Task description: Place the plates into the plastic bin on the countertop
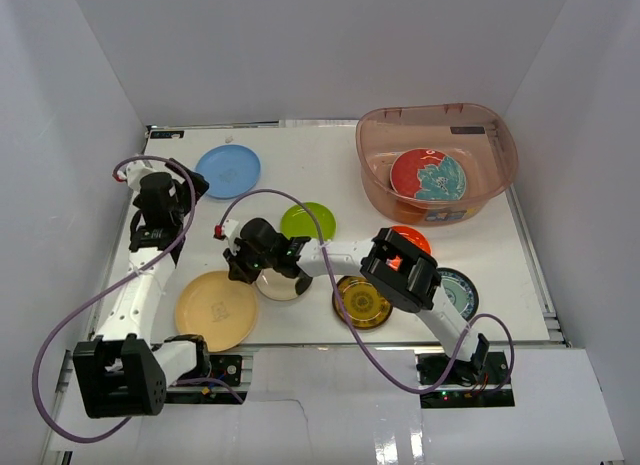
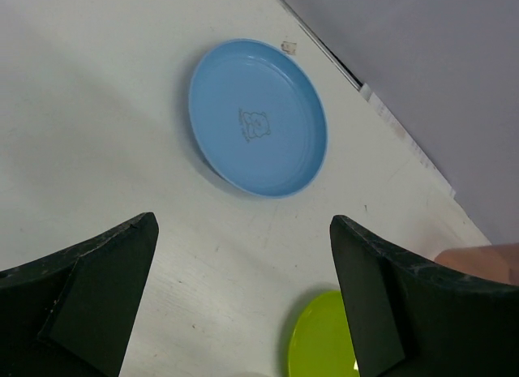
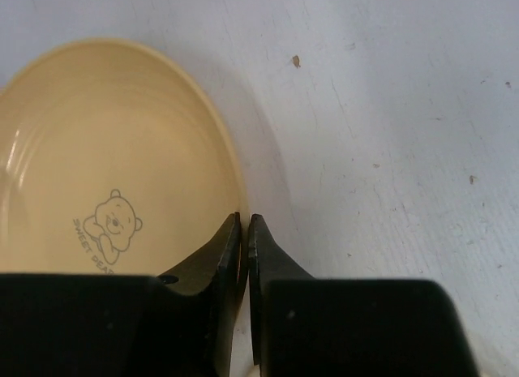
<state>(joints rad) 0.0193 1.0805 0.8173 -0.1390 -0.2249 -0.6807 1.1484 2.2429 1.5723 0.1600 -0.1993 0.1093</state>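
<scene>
tan plate [image 3: 97,150] | text: "SWEET DEA…" | rest hidden

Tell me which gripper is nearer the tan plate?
Right. The right gripper pinches the rim of the tan plate; the left gripper hovers open near the light blue plate.

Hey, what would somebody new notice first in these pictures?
The right pincer, reaching across to the near left of the table, is shut on the rim of the tan plate. At far right, the bin holds just one plate, the red plate with teal flowers. The left pincer hangs open near the blue plate.
</scene>
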